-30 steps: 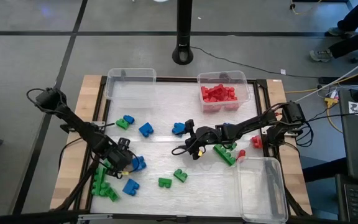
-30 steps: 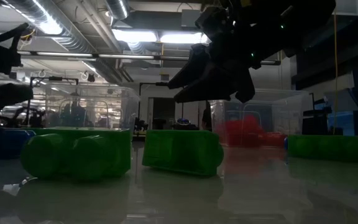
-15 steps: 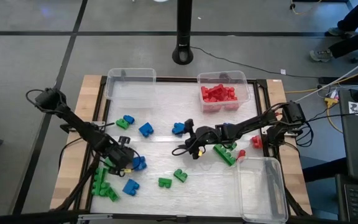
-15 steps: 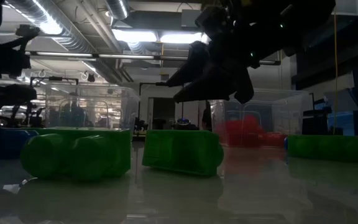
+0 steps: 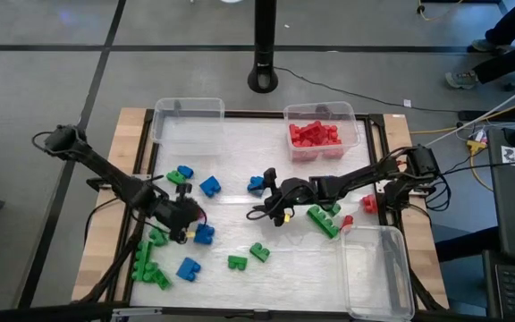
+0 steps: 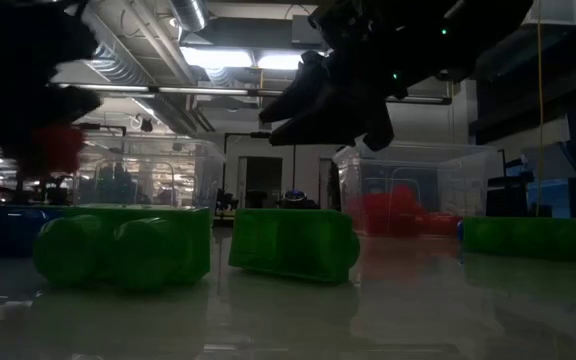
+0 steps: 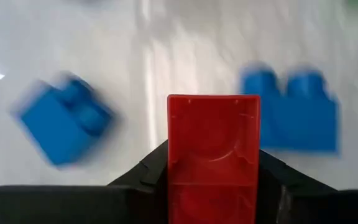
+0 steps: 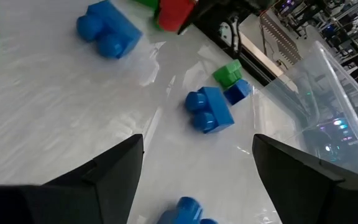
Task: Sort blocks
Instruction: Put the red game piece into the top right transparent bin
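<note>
Firmly in left end effector [image 7: 213, 180]: glossy, hollow-bottomed red block [image 7: 213, 146].

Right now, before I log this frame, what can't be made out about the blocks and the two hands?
- Left hand: shut on a red block; the high view hides that block under the arm.
- Blue block: smeared in the left wrist view, its studs still countable.
- Right hand: open, holding nothing; the low view shows only its silhouette.
- Red blocks in the bin: piled, too small to count.
</note>
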Robot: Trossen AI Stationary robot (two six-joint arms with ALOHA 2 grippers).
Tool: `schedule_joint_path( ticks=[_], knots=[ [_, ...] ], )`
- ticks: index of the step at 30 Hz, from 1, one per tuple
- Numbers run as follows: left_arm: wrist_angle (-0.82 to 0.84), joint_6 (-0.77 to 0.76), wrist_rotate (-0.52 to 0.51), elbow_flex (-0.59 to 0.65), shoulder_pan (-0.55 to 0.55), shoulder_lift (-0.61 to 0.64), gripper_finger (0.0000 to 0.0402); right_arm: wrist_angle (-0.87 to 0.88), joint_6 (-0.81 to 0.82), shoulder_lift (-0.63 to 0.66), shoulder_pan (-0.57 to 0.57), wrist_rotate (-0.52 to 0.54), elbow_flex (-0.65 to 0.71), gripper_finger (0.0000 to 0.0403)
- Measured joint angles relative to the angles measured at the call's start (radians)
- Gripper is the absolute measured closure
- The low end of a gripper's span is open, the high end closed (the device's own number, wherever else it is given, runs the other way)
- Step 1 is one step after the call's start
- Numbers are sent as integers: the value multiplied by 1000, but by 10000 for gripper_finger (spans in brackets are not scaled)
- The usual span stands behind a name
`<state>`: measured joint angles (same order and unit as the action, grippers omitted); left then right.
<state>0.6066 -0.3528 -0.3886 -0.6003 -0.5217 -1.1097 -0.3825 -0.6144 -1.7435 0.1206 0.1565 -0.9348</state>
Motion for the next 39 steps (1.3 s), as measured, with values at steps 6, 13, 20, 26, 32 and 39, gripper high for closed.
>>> schedule_joint_path(
  ticks=[6,13,20,26,32,39],
  knots=[
    [-252,157,-157,33,76,112,272,-59,-1,-4,-49,-55,0,100],
    [-712,354,-150,176,176,135,271,-155,-69,-6,-62,-103,0,100],
    [-1062,449,-99,283,253,135,271,-227,-73,-6,-62,-124,0,100],
    [-1200,493,-15,332,288,135,271,-415,-70,-22,-64,-124,-1,100],
    [-1207,513,-2,332,289,129,270,-482,12,-113,-70,-197,-110,100],
    [-1213,531,-3,332,288,119,270,-407,118,-220,-71,-254,-295,112]
  ],
)
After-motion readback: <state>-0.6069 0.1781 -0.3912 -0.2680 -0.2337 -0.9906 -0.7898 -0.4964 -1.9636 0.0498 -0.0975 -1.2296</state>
